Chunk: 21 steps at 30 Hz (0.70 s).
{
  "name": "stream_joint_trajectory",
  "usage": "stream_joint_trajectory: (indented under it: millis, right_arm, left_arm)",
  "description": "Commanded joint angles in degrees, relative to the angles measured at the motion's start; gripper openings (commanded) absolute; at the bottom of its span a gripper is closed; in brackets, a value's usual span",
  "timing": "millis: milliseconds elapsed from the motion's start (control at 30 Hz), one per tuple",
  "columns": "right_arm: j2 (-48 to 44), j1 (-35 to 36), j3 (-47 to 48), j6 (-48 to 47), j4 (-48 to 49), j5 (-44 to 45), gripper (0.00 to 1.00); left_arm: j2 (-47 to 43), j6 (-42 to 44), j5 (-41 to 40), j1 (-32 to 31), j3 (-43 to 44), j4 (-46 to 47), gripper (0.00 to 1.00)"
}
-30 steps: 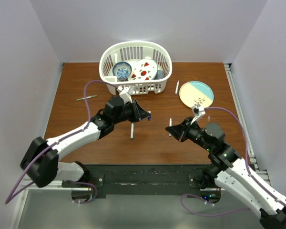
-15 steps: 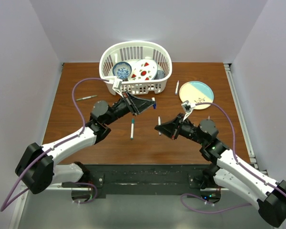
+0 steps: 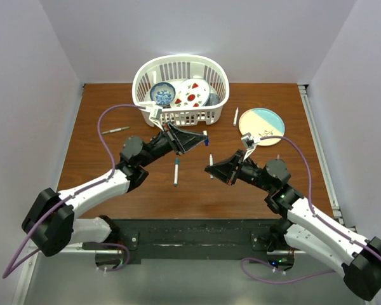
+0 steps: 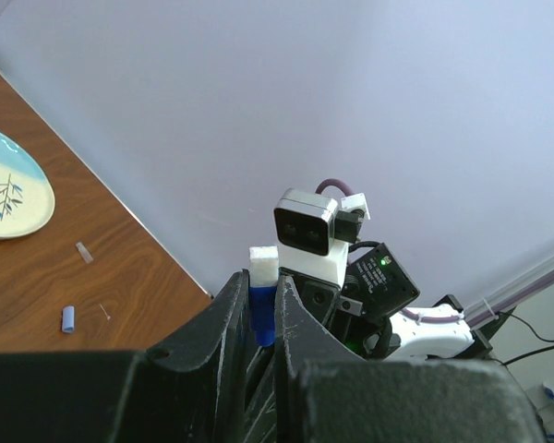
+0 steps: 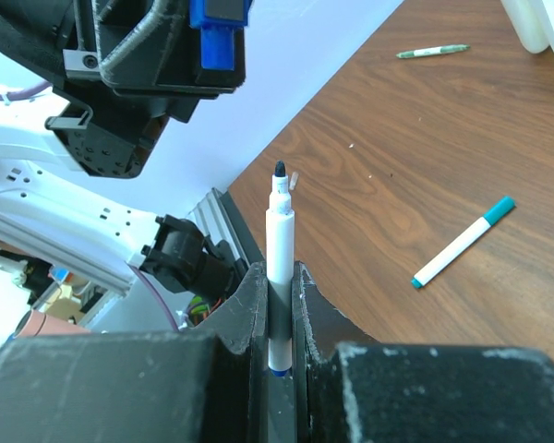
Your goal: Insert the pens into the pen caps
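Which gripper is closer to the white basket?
Left. The left gripper, shut on a blue cap, hangs just in front of the near wall of the basket. The right gripper, clamping a white pen, sits farther back toward the arm bases.

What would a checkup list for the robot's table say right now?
Surface: brown table, bare wood, no spills seen.
Job's things: blue cap and white pen held; teal-ended pen, thin pen, short pen and a loose cap lying apart.
Clutter: basket of dishes; plate.
Grippers: left gripper shut on blue cap; right gripper shut on white pen; tips apart.
Cables: purple cables arch above the table.
Surroundings: plain walls, metal rails, some clutter beyond the table.
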Motion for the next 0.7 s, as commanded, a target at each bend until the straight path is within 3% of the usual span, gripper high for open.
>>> stream_joint_trajectory:
  millis: [0,667]
  right_arm:
    - [0.0,0.3,0.4,0.2,3.2,-0.7,0.00]
    - [-1.2,0.4,-0.5,0.3,2.6,0.1,0.00]
  left_arm:
    - [1.0,-0.7,1.1,0.2,-0.9,4.9,0.00]
    - [3.5,-1.2,0.7,-1.9,-1.3,7.0,0.00]
